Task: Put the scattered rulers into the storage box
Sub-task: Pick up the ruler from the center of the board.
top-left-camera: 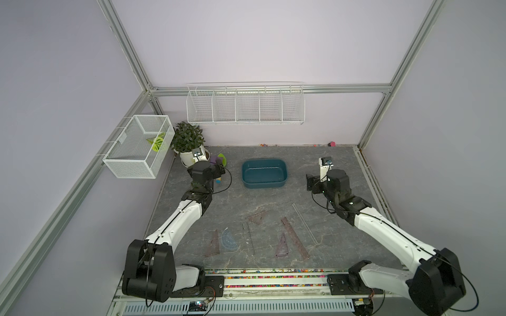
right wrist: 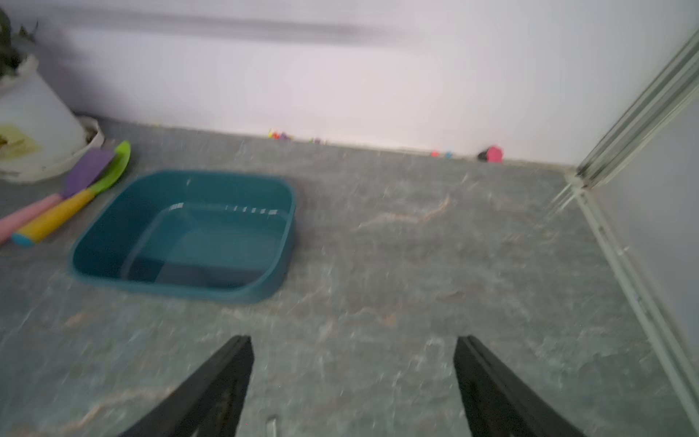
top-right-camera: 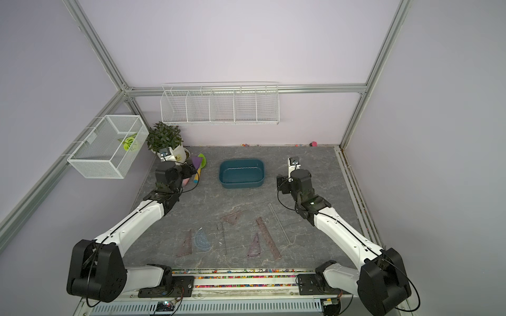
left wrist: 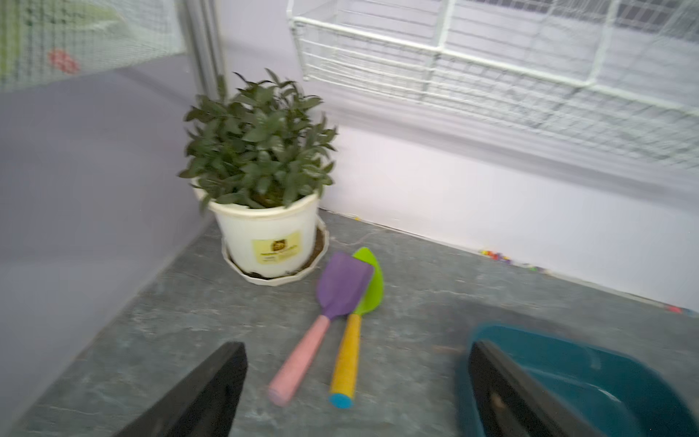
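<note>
Lying scattered near 6 o'clock on the grey marbled surface [top-left-camera: 273,202], the thin see-through plastic rulers [top-left-camera: 294,238] sit well apart from the shallow dark teal plastic storage box [top-left-camera: 262,185] at 12 o'clock. The left pincer [left wrist: 357,345] at 10 o'clock and the right pincer [right wrist: 353,338] at 2 o'clock both gape wide, holding nothing.

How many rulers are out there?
7, all on the table, none in the storage box; left to right: brownish piece, protractor, thin clear strip, far triangle, near triangle, long brown ruler, long clear strip. See-through ones are faint; another may be missed.
</note>
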`<state>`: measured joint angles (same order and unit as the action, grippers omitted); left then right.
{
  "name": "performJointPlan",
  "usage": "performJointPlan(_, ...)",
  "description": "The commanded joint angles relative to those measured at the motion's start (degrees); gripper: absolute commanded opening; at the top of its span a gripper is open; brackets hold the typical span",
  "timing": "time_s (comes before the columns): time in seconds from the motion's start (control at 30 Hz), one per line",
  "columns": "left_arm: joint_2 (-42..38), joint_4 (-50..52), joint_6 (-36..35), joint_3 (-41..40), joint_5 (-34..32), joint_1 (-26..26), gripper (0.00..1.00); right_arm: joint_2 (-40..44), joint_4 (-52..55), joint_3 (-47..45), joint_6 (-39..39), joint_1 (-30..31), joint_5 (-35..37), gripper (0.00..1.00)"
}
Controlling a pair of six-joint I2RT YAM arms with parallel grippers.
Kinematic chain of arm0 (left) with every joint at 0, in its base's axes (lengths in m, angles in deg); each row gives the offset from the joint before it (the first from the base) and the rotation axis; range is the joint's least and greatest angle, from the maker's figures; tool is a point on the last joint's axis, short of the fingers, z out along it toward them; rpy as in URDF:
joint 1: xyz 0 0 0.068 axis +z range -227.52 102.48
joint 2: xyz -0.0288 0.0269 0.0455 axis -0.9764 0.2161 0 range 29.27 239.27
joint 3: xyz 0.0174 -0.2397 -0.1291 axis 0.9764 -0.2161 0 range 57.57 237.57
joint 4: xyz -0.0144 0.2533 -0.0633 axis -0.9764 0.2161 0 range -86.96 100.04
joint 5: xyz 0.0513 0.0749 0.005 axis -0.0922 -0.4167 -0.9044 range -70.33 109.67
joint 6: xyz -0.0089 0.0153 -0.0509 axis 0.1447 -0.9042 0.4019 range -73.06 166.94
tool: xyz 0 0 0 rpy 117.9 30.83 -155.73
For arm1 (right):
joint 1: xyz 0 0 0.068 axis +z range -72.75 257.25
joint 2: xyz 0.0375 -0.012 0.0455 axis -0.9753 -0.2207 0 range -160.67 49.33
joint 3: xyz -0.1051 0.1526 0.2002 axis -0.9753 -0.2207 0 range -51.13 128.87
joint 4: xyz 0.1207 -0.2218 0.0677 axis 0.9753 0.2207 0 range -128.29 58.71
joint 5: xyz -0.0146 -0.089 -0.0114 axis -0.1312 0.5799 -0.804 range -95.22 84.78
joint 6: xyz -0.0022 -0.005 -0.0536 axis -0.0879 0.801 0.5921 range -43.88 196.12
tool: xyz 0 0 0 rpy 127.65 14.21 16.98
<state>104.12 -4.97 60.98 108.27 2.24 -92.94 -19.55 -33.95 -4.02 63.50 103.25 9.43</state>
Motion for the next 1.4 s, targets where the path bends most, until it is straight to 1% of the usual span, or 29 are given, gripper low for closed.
performJointPlan(0.0,-1.79,18.22,7.17,0.51,8.00,-1.38,0.90,-0.27,17.43,-3.04,-7.95,1.24,-6.50,0.78)
performJointPlan(0.07,-3.15,20.33,7.77,0.28,12.29,-1.56,0.89,-1.51,19.56,-4.16,-9.35,1.50,-11.50,0.70)
performJointPlan(0.17,-3.95,23.41,6.59,0.84,15.85,-1.68,0.88,-4.77,22.41,-4.42,-10.00,2.16,-15.33,0.61)
performJointPlan(0.37,-2.25,25.64,5.48,2.28,21.26,-2.08,0.87,-10.83,22.98,-3.14,-8.14,3.27,-20.19,0.54)
performJointPlan(0.57,2.09,28.21,5.19,4.79,26.21,-2.13,0.83,-17.57,24.04,-0.28,-5.91,4.06,-20.82,0.47)
performJointPlan(0.63,3.20,28.75,5.40,5.45,27.10,-2.07,0.84,-18.85,24.31,-0.11,-5.61,4.06,-20.24,0.43)
performJointPlan(0.7,3.87,28.71,5.62,5.77,28.00,-2.11,0.84,-19.67,24.49,-0.18,-5.33,4.06,-19.65,0.41)
performJointPlan(0.8,4.55,28.49,6.09,5.81,28.76,-2.08,0.84,-20.49,24.00,-0.57,-5.48,4.14,-19.58,0.32)
performJointPlan(0.9,5.11,28.58,6.35,5.90,28.85,-2.12,0.84,-21.64,23.80,-0.46,-5.57,4.64,-19.31,0.25)
performJointPlan(1.0,5.65,28.66,6.49,6.17,28.86,-2.14,0.84,-22.73,23.85,-0.35,-5.65,4.68,-19.49,0.14)
performJointPlan(1.1,5.87,28.75,6.50,6.34,28.86,-2.11,0.84,-23.14,23.78,-0.44,-5.66,4.70,-19.66,0.08)
performJointPlan(1.17,6.10,28.94,6.43,6.43,28.77,-2.07,0.84,-23.14,23.71,-0.35,-5.66,4.68,-19.58,0.03)
performJointPlan(1.23,6.08,29.11,6.28,6.53,28.65,-2.08,0.84,-23.12,23.72,-0.18,-5.61,4.72,-19.36,0.00)
performJointPlan(1.37,6.01,29.45,6.00,6.78,28.33,-2.10,0.84,-22.75,24.44,1.58,-4.11,4.69,-19.74,0.00)
